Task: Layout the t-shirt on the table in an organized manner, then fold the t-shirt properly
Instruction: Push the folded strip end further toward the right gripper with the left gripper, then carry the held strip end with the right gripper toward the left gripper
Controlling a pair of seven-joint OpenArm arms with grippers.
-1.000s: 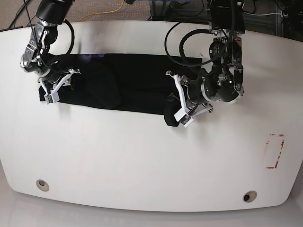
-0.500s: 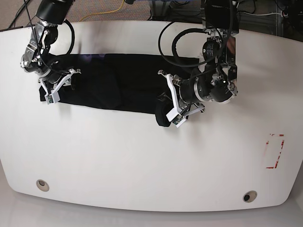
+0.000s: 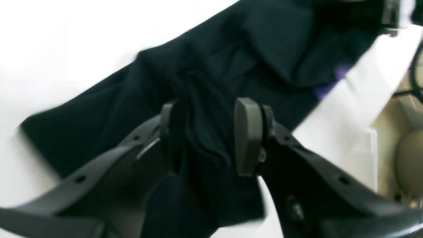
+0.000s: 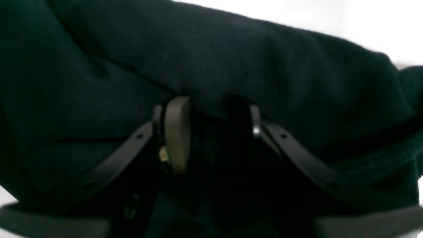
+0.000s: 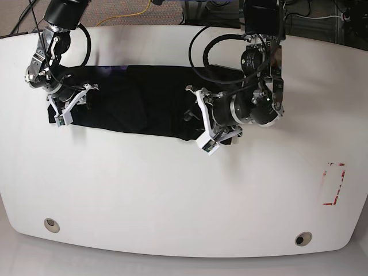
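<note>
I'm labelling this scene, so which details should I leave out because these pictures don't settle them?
- Whether the left gripper grips the t-shirt: unclear, dark cloth behind blurred fingers.
- The right gripper's hold: its fingers sink into dark folds in its wrist view.
- The t-shirt's full outline: cut off by both wrist views' edges, partly behind the arms in the base view.

In the base view, you have a yellow cable [image 5: 123, 17] curving at eleven o'clock over brownish floor [image 5: 167, 12], and a pale cable [image 5: 316, 16] between one and two. Grey floor [image 5: 184, 267] runs along six. In your left wrist view, a dark cable [image 3: 404, 93] lies near three o'clock, over a blurred beige background [image 3: 391, 115].
</note>
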